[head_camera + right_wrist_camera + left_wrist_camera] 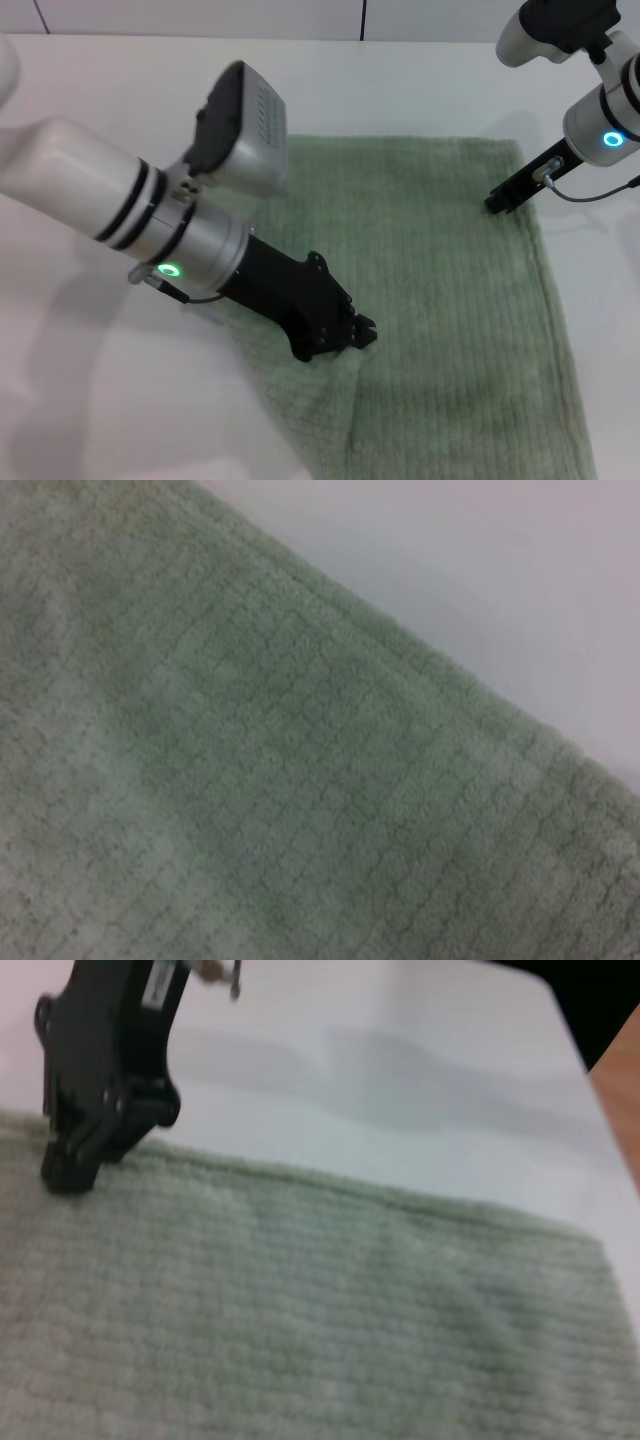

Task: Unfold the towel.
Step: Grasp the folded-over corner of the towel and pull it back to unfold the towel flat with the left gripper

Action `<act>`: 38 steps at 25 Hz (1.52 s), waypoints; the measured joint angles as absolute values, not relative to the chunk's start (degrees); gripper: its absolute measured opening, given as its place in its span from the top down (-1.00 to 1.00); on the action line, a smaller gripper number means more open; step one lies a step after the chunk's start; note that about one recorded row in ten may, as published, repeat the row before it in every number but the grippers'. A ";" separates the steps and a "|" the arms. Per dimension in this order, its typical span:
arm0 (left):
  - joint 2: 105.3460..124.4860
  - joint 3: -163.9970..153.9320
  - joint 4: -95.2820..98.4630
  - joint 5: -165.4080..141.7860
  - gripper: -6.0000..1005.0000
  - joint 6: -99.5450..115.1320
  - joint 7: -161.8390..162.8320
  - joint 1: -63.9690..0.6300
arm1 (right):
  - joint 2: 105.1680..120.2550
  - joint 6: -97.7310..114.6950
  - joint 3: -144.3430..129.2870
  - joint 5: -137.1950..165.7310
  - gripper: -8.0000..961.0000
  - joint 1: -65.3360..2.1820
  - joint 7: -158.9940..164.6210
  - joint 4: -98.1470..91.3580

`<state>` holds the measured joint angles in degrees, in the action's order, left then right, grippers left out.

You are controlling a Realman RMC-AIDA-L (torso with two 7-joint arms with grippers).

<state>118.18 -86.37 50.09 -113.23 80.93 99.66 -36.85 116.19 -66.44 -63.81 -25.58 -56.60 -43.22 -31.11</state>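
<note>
Towel (440, 300) mostly flat on worktop (420, 80); crease near L tool (358, 335), pinching cloth. R tool (497, 203) at far edge, grip unclear.

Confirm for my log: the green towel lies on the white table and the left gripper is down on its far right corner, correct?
Wrong arm. In the head view the right gripper is at the towel's far right corner; the left gripper is near its left edge, over the towel.
</note>
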 joint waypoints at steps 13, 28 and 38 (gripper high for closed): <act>117.77 -71.40 52.86 -121.00 0.89 96.22 100.63 -37.33 | 116.26 -66.44 -63.89 -25.58 0.94 -56.60 -43.24 -31.11; 115.88 -62.40 54.05 -123.59 0.85 105.90 99.94 -37.21 | 116.45 -66.44 -63.89 -25.49 0.94 -56.73 -43.24 -31.11; 115.57 -59.54 53.79 -124.19 0.82 110.00 99.49 -36.39 | 116.48 -66.34 -63.89 -25.48 0.94 -56.77 -43.24 -31.11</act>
<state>115.57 -59.54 53.79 -124.19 110.00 99.49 -36.39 116.48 -66.34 -63.89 -25.48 -56.77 -43.24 -31.11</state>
